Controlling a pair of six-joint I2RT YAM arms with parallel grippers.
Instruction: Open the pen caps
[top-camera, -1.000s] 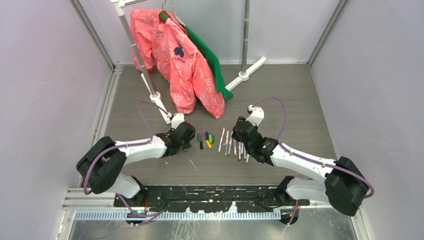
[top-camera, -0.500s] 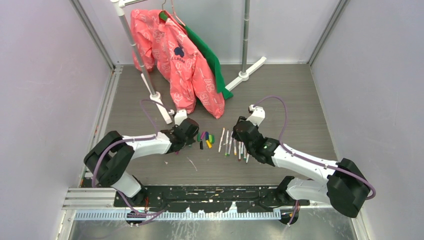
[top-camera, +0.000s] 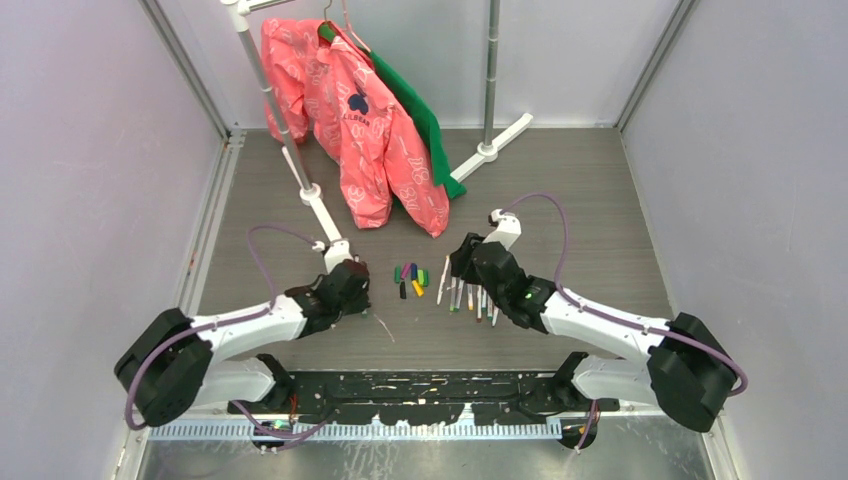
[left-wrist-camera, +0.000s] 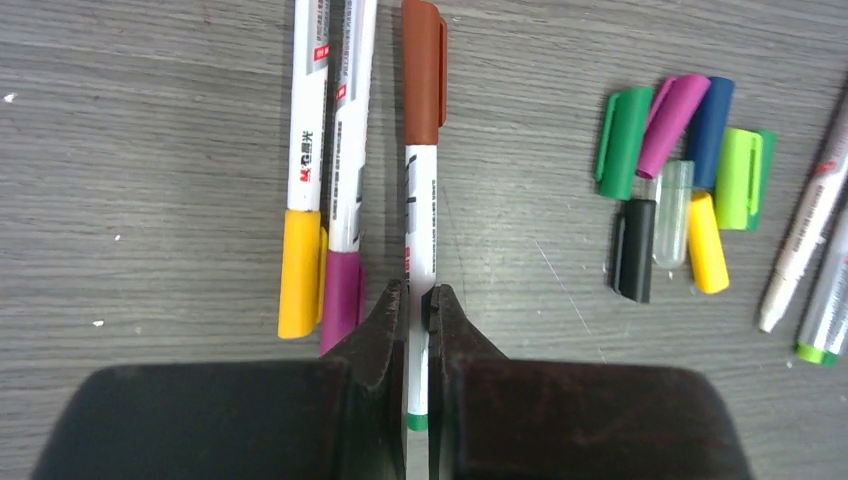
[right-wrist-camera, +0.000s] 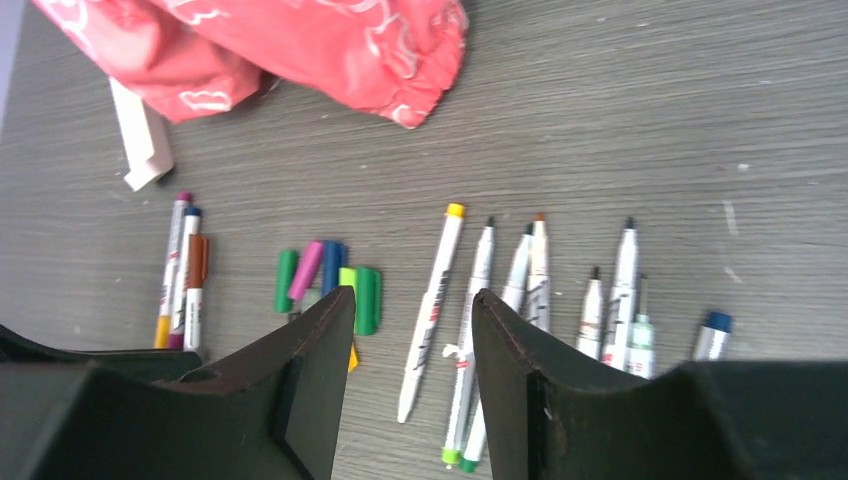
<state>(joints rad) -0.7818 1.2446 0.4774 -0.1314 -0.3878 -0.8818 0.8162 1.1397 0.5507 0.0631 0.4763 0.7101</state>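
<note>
The left gripper (left-wrist-camera: 415, 300) had its jaws closed narrowly on the white barrel of a pen (left-wrist-camera: 421, 210) whose brown cap (left-wrist-camera: 423, 70) was still on; the barrel's near end was partly hidden between the jaws; loose pen caps (left-wrist-camera: 690, 170) lay clustered on the table (left-wrist-camera: 150, 120) to its right; the right gripper (right-wrist-camera: 412, 300) hung with jaws wide above uncapped pens (right-wrist-camera: 538, 270), some lower ends cut off behind it

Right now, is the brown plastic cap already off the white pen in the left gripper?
No, the brown plastic cap sits fully on the thin white pen barrel that the left gripper clamps.
</note>
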